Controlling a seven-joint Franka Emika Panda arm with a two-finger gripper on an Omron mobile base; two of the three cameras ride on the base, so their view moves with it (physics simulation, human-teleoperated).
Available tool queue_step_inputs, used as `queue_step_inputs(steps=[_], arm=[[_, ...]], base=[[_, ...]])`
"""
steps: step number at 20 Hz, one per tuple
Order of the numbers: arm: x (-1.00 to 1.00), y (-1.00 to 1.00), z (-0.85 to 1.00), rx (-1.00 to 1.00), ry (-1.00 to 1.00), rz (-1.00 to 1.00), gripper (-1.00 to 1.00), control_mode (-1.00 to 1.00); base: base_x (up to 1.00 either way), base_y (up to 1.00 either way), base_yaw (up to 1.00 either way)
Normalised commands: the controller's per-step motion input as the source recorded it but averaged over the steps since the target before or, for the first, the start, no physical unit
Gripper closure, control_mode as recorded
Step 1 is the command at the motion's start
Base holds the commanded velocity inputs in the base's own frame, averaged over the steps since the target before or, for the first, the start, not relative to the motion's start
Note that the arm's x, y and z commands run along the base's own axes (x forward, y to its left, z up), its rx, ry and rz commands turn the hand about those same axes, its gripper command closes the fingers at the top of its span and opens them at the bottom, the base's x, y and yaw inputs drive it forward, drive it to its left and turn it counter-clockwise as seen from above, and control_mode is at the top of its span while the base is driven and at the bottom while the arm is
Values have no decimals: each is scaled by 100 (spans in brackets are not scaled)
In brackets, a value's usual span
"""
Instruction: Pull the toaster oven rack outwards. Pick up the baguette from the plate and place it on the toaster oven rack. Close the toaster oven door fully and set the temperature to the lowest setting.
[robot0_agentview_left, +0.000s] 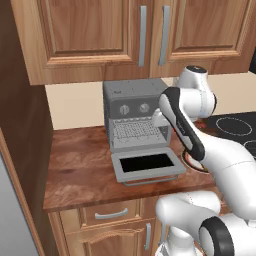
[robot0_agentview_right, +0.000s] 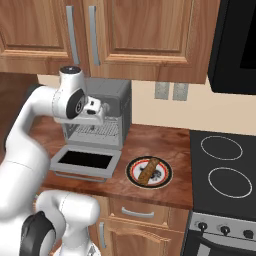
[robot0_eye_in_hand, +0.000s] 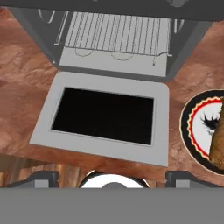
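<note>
Door (robot0_eye_in_hand: 103, 114) is down flat, rack (robot0_eye_in_hand: 116, 33) inside oven (robot0_agentview_left: 135, 112), maybe partly out. Baguette (robot0_agentview_right: 148, 170) on plate (robot0_agentview_right: 135, 176) right of oven. Gripper (robot0_eye_in_hand: 112, 177) above door, jaws spread, empty. Loading, closing, temperature knob left.

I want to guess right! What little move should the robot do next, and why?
Probably reach in toward the toaster oven rack to grab its front edge. The toaster oven door lies flat open, the rack sits inside, the baguette waits on the plate, and the jaws are open, holding nothing.
</note>
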Motion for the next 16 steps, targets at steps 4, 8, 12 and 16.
queue_step_inputs(steps=[4,8,12,16], arm=[[13,16,-52,0,-9,8,-100,-100],[28,4,-17,0,-19,8,-100,-100],[52,2,-19,0,-16,2,-100,-100],[56,2,-10,0,-10,-12,-100,-100]], base=[[0,0,0],[0,0,0],[0,0,0],[0,0,0]])
